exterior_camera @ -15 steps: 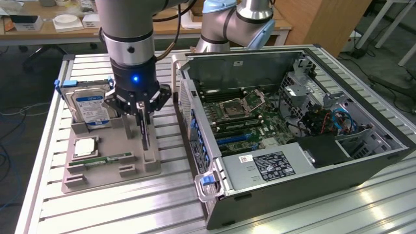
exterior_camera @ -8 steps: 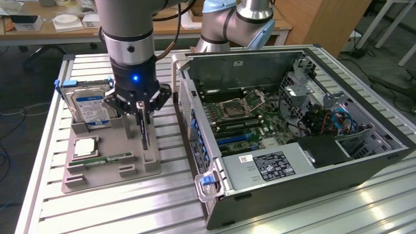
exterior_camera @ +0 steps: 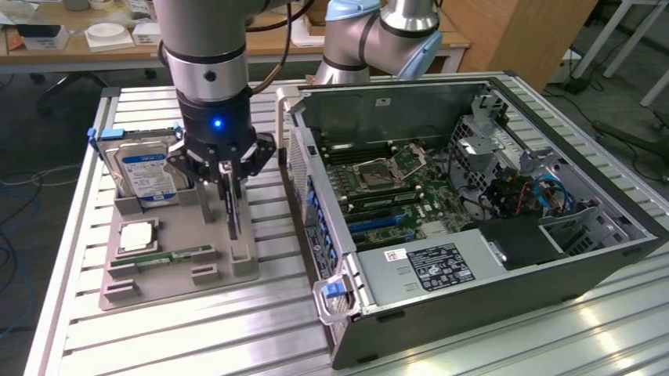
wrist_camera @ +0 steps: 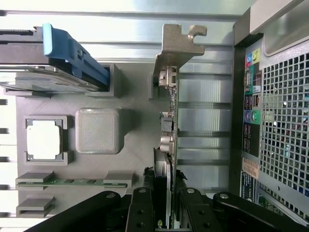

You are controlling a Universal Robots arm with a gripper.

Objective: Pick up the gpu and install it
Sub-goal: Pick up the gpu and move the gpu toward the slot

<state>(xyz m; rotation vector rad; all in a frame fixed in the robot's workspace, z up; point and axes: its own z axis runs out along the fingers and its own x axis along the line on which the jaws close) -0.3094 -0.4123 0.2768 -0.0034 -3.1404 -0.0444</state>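
Observation:
The gpu [exterior_camera: 232,211] is a thin dark card standing on edge over the grey parts tray [exterior_camera: 183,223], near the tray side closest to the computer case. My gripper [exterior_camera: 227,174] comes straight down on it, shut on the card's upper edge. In the wrist view the gpu [wrist_camera: 173,121] runs edge-on away from my gripper [wrist_camera: 163,193], with a black finger on each side of it. Its silvery bracket [wrist_camera: 179,46] is at the far end. I cannot tell whether the card's lower edge rests in the tray [wrist_camera: 137,145] or hangs just above it.
The open computer case [exterior_camera: 491,270] lies on the exterior view's right, motherboard [exterior_camera: 387,176] exposed. On the tray are a hard drive [exterior_camera: 146,171] with a blue handle, a CPU [exterior_camera: 138,236] and a green RAM stick [exterior_camera: 168,257]. A second arm's base [exterior_camera: 371,39] stands behind the case.

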